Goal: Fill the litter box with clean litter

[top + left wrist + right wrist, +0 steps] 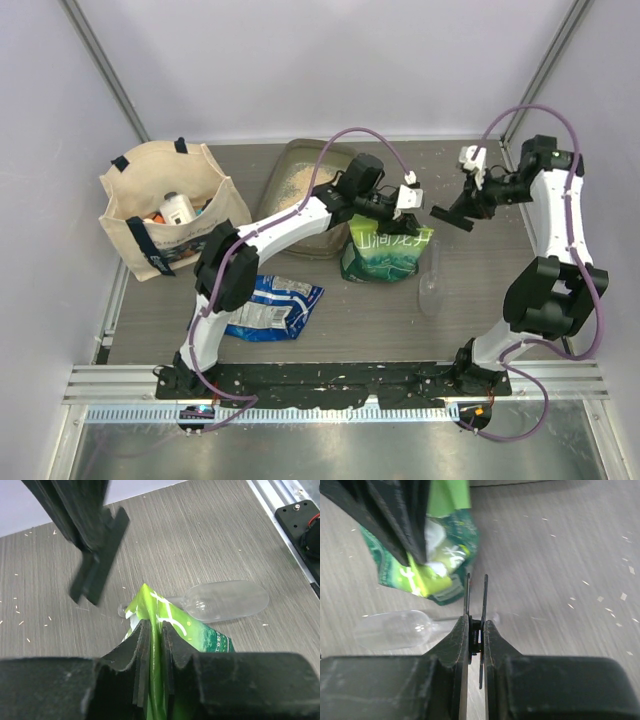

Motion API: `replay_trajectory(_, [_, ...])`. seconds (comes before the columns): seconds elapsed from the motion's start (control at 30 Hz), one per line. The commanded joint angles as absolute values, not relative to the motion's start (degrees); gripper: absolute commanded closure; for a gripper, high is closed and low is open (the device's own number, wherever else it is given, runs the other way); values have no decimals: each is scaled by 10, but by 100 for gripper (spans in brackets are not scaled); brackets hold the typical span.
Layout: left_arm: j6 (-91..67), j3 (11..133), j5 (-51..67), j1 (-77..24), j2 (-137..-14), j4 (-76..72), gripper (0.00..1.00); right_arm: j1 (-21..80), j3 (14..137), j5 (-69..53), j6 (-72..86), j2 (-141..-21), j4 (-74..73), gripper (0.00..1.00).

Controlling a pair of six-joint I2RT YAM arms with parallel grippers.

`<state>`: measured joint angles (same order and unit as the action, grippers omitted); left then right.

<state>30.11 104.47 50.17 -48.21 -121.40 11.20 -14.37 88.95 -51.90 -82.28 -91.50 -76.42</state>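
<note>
- The litter box sits at the far side of the table, left of centre, with the left arm lying across it. A thin patch of clean litter shows in its far half, so the fill looks barely begun.
- The green bag stands upright just beside the box's near right corner. The left gripper has its fingers clamped on the bag's folded top edge.
- That pinch takes only a narrow strip of the fold. If the bag is heavy, it may slip out or tear on a lift and dump granules on the table instead of in the box.
- The right gripper hangs near the bag's top, on its right, with its fingers together on a thin black bag clip that has two long jaws.
- Both grippers crowd the same edge, so the clip could strike the left fingers or close off-line.
- With the left arm over the box, a tilted bag could catch the rim or pour short.
- A clear scoop lies just right of the bag, where a toppling bag could knock it.
- The bag carries large white characters that read 山涧龙井.
- Print on the blue packet and the tote bag is too small to read.
</note>
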Motion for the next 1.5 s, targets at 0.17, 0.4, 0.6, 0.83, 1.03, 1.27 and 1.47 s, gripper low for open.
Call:
replay_trajectory(0.17, [221, 1072, 548, -470, -1231, 136, 90, -177, 957, -542, -783, -876, -863, 98])
replay_trajectory(0.4, [85, 1087, 609, -456, -1253, 77, 100, -159, 838, -465, -900, -759, -862, 98])
replay_trajectory(0.6, [77, 1092, 640, -454, -1253, 67, 100, -149, 826, -442, -933, -737, -862, 99])
replay_trajectory(0.83, [60, 1085, 652, -455, -1252, 41, 100, -128, 829, -440, -945, -762, -861, 99])
replay_trajectory(1.03, [45, 1070, 651, -455, -1245, 11, 100, -104, 833, -441, -942, -779, -862, 99])
replay_trajectory(1.27, [31, 1065, 653, -455, -1245, -10, 100, -88, 837, -436, -940, -802, -862, 99])
replay_trajectory(1.47, [26, 1060, 651, -455, -1244, -27, 100, -78, 846, -438, -938, -817, -862, 99])
